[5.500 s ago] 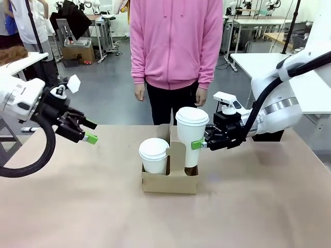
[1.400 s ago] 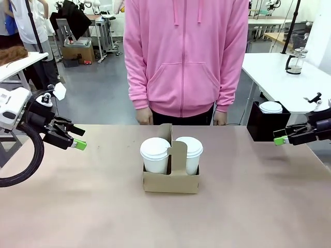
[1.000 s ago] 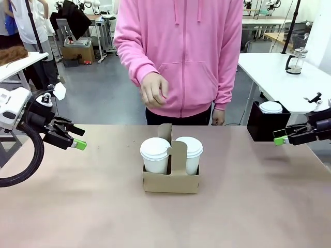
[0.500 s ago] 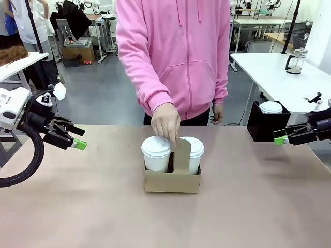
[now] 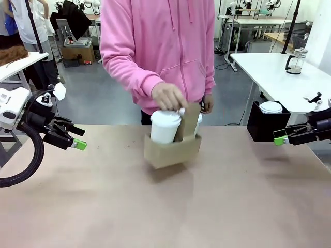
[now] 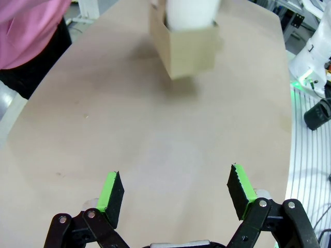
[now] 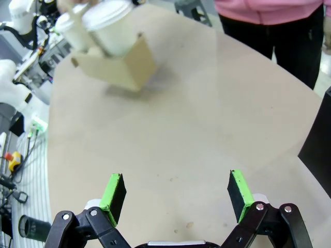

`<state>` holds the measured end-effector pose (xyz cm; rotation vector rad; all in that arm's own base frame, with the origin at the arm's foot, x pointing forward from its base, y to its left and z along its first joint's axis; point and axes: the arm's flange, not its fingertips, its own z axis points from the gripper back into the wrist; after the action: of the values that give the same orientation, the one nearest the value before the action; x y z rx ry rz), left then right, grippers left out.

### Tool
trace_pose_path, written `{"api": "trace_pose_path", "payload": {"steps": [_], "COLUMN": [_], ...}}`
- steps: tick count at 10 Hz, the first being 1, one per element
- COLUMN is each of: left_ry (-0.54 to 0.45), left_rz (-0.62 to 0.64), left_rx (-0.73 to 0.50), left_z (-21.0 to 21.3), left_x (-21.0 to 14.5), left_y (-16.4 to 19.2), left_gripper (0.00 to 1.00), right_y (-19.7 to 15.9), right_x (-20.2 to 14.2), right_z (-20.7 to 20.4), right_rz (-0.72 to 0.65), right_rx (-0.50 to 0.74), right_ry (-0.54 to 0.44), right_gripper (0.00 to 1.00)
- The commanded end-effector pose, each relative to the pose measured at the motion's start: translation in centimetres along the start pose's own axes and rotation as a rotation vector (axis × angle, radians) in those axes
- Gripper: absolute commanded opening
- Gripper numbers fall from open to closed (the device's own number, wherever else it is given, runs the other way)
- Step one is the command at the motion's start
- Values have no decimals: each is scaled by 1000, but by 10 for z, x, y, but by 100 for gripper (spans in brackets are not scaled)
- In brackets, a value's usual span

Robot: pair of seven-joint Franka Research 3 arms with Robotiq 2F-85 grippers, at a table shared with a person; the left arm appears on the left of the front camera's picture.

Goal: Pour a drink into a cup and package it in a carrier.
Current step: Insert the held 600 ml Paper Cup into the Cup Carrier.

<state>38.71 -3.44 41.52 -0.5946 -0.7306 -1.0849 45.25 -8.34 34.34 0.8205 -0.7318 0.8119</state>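
At centre frame, above the desk [image 5: 165, 217], the person's hand [image 5: 166, 96] lifts the carrier [image 5: 171, 150] by its handle, tilted, w/ two cups [image 5: 165, 126] seated inside. Left gripper [image 5: 78, 138] and right gripper [image 5: 281, 138] sit at the frame edges, jaws open & empty. Keep both arms parked clear so you don't bump the tilted load

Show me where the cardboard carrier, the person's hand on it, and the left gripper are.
carrier [image 5: 170, 150], front view, its brown front wall.
person's hand [image 5: 166, 96], front view, back of the hand.
left gripper [image 6: 176, 190], left wrist view, midway between its fingertips.
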Motion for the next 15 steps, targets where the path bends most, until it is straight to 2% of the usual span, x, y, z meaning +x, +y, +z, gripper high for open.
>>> {"api": "trace_pose_path", "payload": {"steps": [1,15], "left_ry": [-13,-13], "left_rz": [-4,-4], "left_rx": [-5,-5], "left_z": [0,0], "left_x": [-1,-1], "left_y": [0,0], "left_gripper": [100,100], "right_y": [-1,-1], "right_x": [3,3], "right_z": [2,2], "right_rz": [6,6], "right_rx": [-4,-4], "right_ry": [2,2], "right_gripper": [100,100]}}
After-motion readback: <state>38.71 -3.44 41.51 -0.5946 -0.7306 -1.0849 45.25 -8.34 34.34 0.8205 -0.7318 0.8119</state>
